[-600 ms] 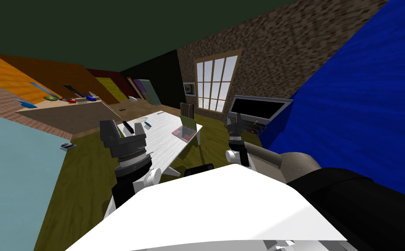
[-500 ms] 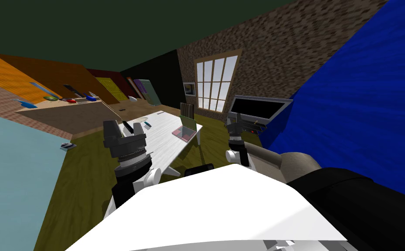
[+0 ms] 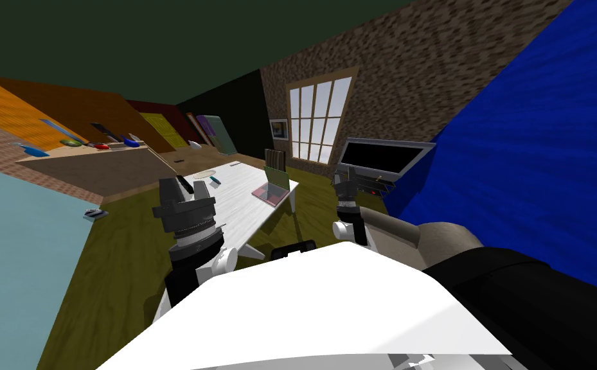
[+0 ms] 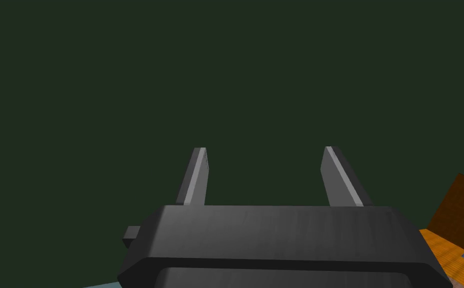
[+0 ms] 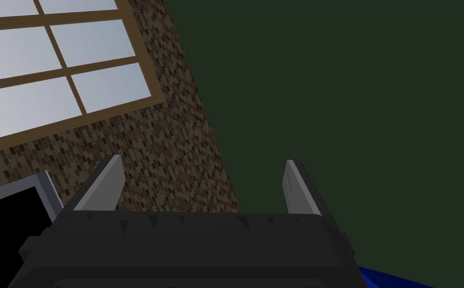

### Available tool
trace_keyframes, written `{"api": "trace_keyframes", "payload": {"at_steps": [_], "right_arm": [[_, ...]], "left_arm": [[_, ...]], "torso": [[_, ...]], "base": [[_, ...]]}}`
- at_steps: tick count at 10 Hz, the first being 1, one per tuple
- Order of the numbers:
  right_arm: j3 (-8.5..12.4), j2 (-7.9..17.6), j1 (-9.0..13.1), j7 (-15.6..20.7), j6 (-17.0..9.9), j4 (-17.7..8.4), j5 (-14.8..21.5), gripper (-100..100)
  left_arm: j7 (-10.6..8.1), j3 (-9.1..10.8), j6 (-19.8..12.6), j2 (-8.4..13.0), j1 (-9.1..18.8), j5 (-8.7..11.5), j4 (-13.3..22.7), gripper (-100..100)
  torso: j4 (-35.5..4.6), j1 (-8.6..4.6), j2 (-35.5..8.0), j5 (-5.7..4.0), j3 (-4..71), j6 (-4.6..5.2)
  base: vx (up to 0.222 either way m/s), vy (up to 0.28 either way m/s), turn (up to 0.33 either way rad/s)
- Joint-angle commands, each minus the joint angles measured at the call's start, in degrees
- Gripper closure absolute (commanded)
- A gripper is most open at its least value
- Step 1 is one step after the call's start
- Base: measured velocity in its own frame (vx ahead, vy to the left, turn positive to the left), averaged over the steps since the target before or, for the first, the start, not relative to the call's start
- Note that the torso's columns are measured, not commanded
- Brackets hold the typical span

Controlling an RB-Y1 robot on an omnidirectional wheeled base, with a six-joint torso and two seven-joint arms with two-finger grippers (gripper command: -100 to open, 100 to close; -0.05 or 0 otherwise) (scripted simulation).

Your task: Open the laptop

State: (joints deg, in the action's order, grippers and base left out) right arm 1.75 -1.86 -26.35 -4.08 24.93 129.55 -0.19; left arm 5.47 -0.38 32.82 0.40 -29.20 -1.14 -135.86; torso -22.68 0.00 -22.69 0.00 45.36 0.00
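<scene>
The laptop (image 3: 271,190) lies near the far right end of a white table (image 3: 239,205); its pinkish base is flat and its green lid stands up behind it. My left gripper (image 3: 173,185) is raised over the table's near left part, well short of the laptop, and its fingers (image 4: 195,175) are open with nothing between them. My right gripper (image 3: 346,176) is held up to the right of the table, beyond its edge, and is likewise open and empty (image 5: 203,167).
A black remote (image 3: 187,185), a plate (image 3: 205,174) and a small blue item (image 3: 216,182) lie on the table. A chair (image 3: 275,159) stands behind it. A screen (image 3: 380,158) and a grey armchair (image 3: 419,234) are to the right, a shelf (image 3: 91,154) to the left.
The whole head view has shifted slightly, so I have moved a little. My left gripper has swung a little to the right. The right arm holds still.
</scene>
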Motion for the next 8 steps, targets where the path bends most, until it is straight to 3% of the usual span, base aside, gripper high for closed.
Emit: {"api": "trace_keyframes", "payload": {"at_steps": [1,3,4,6,8], "right_arm": [[0.0,0.0,0.0,0.0,0.0,0.0,0.0,0],[0.0,0.0,0.0,0.0,0.0,0.0,0.0,0],[0.0,0.0,0.0,0.0,0.0,0.0,0.0,0],[0.0,0.0,0.0,0.0,0.0,0.0,0.0,0],[0.0,0.0,0.0,0.0,0.0,0.0,0.0,0]], "left_arm": [[0.00,0.00,0.0,0.0,0.0,0.0,0.0,0],[0.00,0.00,0.0,0.0,0.0,0.0,0.0,0],[-0.29,0.47,-0.8,2.5,-0.1,0.8,0.1,-100],[-0.72,1.17,-2.0,4.4,-0.3,2.1,0.2,-100],[-1.65,2.70,-4.7,6.3,-0.7,4.8,0.2,-100]], "torso": [[-4.2,0.00,-4.2,0.00,8.5,0.00],[-12.7,0.00,-12.7,0.00,25.4,0.00],[-16.9,0.00,-16.9,0.00,33.8,0.00],[-19.3,-0.18,-19.2,-0.05,39.0,0.00],[-19.5,-0.15,-19.3,-0.04,39.3,-0.02]], "base": [[0.000,0.000,0.000],[0.000,0.000,0.000],[0.051,-0.041,0.069],[0.090,-0.087,0.078],[0.173,-0.151,0.138]]}}
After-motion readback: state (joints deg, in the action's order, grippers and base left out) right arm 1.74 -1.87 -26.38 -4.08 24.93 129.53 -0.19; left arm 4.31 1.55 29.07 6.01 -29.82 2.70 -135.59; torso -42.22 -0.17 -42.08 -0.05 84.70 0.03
